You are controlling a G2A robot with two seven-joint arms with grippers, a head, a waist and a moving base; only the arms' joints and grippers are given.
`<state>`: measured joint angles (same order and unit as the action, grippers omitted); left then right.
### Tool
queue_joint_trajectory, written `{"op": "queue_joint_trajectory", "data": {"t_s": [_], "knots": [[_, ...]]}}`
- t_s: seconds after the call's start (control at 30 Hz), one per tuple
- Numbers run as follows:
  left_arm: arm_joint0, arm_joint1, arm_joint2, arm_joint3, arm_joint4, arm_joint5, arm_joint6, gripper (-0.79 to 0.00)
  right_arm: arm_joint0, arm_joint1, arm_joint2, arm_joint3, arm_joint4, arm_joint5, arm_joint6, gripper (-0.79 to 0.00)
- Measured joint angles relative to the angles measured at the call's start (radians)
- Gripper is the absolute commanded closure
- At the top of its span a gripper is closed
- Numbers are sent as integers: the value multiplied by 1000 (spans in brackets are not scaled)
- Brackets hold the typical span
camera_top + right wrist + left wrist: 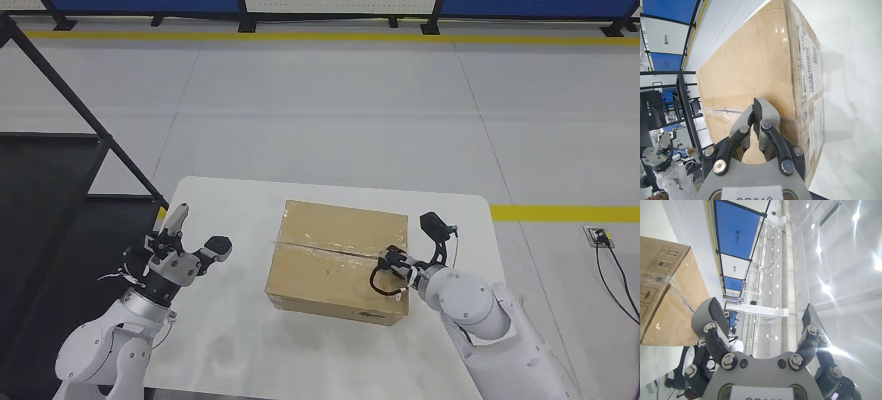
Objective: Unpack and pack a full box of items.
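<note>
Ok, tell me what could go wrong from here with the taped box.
1. The right gripper is shut, with its tips at the clear tape on top of the box. Shut tips may skid over the tape rather than break it.
2. The left gripper is open and apart from the box, so nothing steadies it. A push from the right could slide it across the table.

The brown cardboard box (pixel 335 255) sat closed near the middle of the table (pixel 230 340), its top seam taped and printed labels on one end.
</note>
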<state>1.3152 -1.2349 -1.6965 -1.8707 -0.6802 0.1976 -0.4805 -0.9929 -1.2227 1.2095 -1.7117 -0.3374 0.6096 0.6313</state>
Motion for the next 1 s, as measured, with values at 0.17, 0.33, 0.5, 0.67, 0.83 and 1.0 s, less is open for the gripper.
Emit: {"op": "queue_joint_trajectory", "data": {"t_s": [0.17, 0.33, 0.5, 0.67, 0.83, 1.0], "knots": [[-9, 3, 6, 2, 5, 6, 3, -785, -67, 7, 51, -47, 29, -43, -15, 0], [-19, 5, 17, 0, 12, 10, 6, -785, -120, 11, 94, -72, 58, -60, -52, 0], [-24, 7, 27, -5, 15, 12, 11, -785, -130, 13, 116, -60, 70, -58, -58, 0], [-24, 10, 29, -4, 15, 8, 10, -785, -162, 15, 146, -77, 99, -82, -81, 0], [-24, 12, 33, -5, 14, 7, 13, -785, -196, 15, 176, -102, 140, -120, -108, 0], [-25, 13, 39, -7, 13, 6, 17, -785, -217, 16, 197, -103, 166, -140, -123, 0]]}}
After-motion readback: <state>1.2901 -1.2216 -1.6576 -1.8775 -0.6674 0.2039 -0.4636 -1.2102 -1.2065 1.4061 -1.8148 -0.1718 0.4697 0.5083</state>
